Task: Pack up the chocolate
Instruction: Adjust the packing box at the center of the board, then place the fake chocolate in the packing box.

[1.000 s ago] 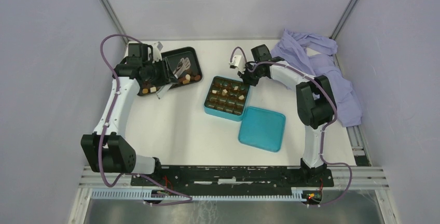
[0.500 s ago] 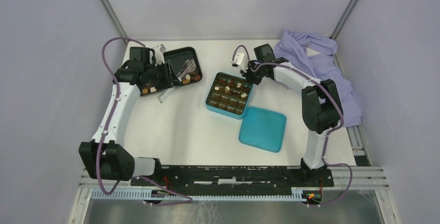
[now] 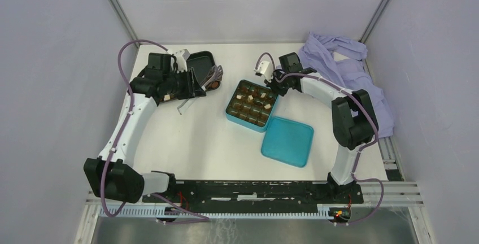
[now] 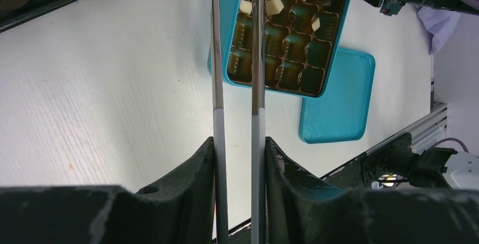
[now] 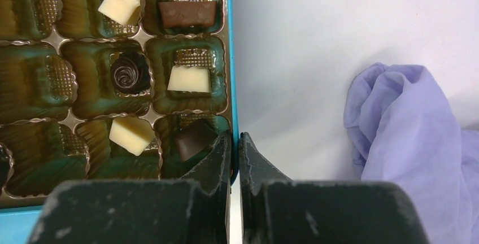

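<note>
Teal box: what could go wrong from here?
1. The jaws of the right gripper pinch the wall of the teal box; any tug could tilt it and shake the chocolate out of its cells.
2. The tweezers in the left gripper are long and thin; a piece could slip out, or land in a cell already filled.

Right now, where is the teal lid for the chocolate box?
In the top view, the teal lid lies flat on the white table, right of centre, by the near corner of the open teal box, on the right arm's side.
</note>
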